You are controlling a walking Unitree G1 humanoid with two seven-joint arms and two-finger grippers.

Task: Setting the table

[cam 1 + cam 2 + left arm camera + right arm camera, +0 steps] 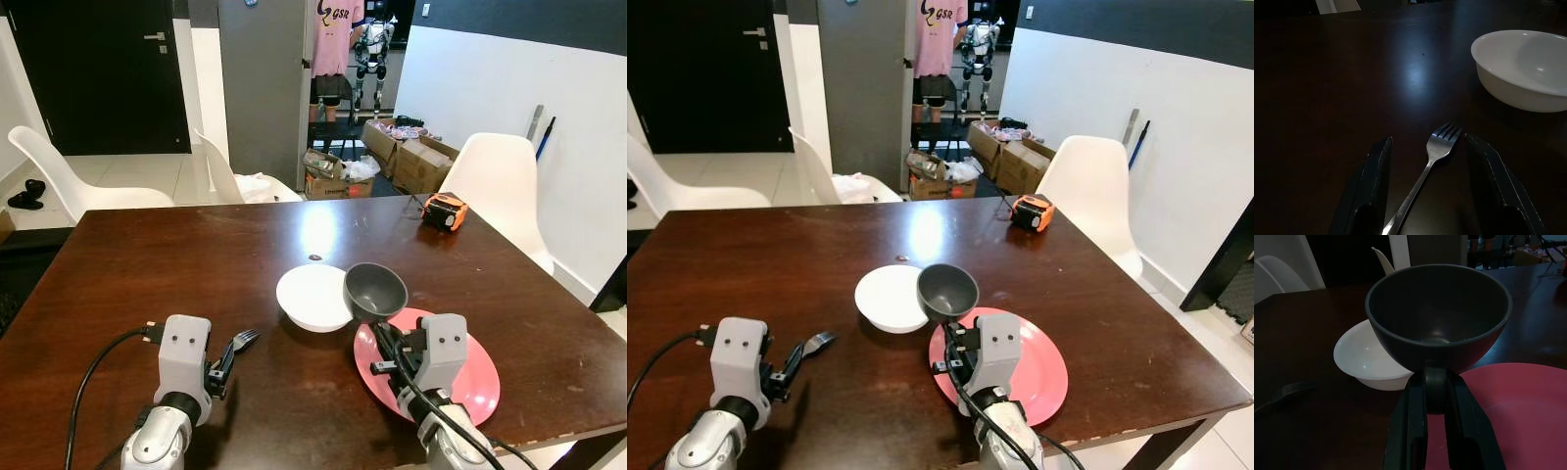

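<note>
Dark wooden table (147, 264): right tool (1436, 396) pinches the grey bowl (375, 290) above the pink plate (470, 377); lower it level, centred. Left tool (1427, 161) spread around the fork (1430, 161).

Dark wood table (176, 264). On it: white bowl (312, 297), pink plate (470, 377) just beside it, fork (235, 345) near front, orange tape measure (443, 211) at far side.

Legible text appears on the pink T-shirt (940, 34) of the person standing at the top centre of the frame; it reads "GSR" in dark letters. No other text, label or number can be read.
</note>
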